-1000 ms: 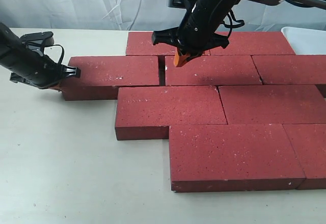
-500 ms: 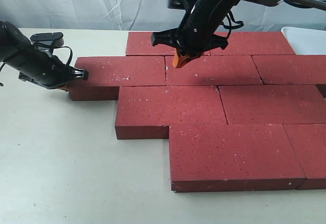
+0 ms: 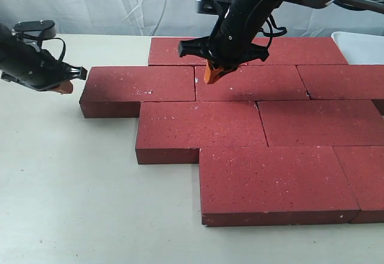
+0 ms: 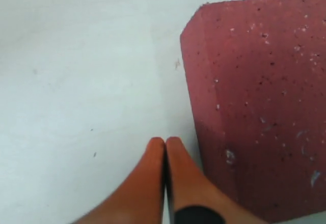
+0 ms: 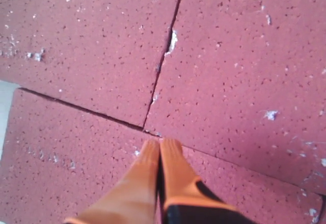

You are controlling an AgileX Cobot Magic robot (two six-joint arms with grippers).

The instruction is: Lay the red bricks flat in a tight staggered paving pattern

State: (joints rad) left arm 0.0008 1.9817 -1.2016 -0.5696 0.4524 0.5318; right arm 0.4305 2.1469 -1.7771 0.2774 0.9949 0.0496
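Since the left hand (image 3: 65,87) and right hand (image 3: 210,76) are shut, draw the left up and away from the red brick (image 3: 138,84) beside it.

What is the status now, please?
Left hand shut, beside end brick. Right hand shut, over a seam. Bricks flat, staggered. No obstacle seen.

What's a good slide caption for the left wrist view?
Shut left gripper over the white table, beside the end of a red brick.

Bright even light, soft shadows, wrist views slightly blurred
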